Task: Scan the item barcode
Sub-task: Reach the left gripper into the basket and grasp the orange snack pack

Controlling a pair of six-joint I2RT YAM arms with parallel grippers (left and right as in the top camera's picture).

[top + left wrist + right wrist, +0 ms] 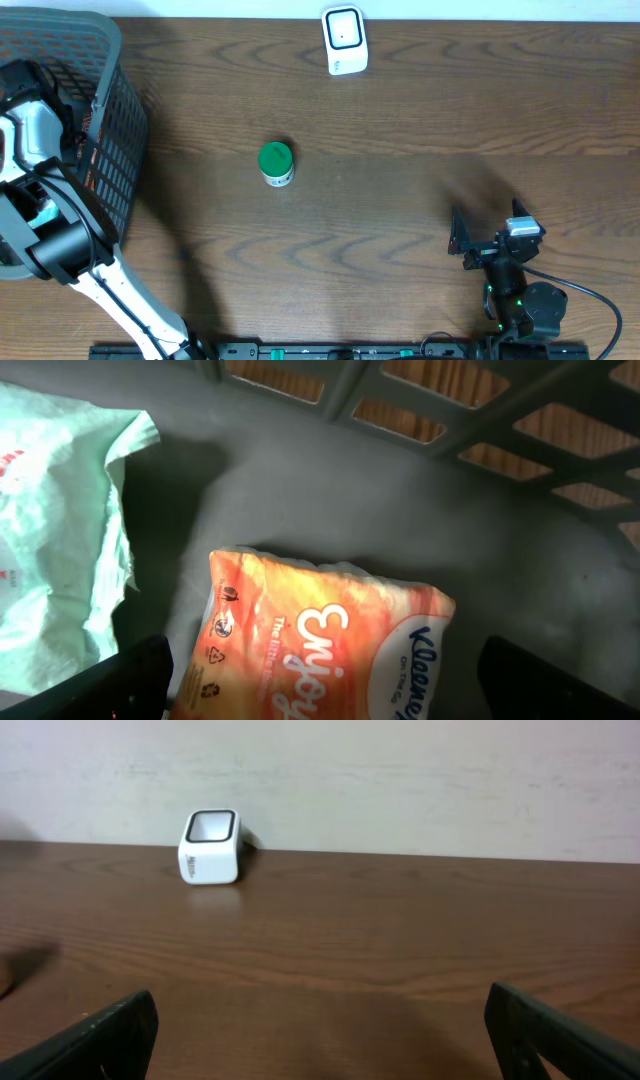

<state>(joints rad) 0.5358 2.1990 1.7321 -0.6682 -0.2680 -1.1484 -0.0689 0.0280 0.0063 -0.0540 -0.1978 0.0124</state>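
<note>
My left gripper (pixel 325 682) is open inside the grey basket (pixel 110 90), its jaws standing wide on either side of an orange Kleenex tissue pack (pixel 320 640) that lies on the basket floor. No barcode shows on the pack's visible face. A small jar with a green lid (pixel 276 161) stands on the table's middle. The white barcode scanner (pixel 345 40) sits at the far edge, and is also seen as the scanner (pixel 210 847) in the right wrist view. My right gripper (pixel 487 224) hovers open over bare wood at the near right, facing the scanner.
A pale green and white plastic bag (pixel 55 530) lies in the basket left of the tissue pack. The basket's slotted wall (pixel 480 410) rises just behind. The left arm (pixel 60 230) reaches over the basket's near side.
</note>
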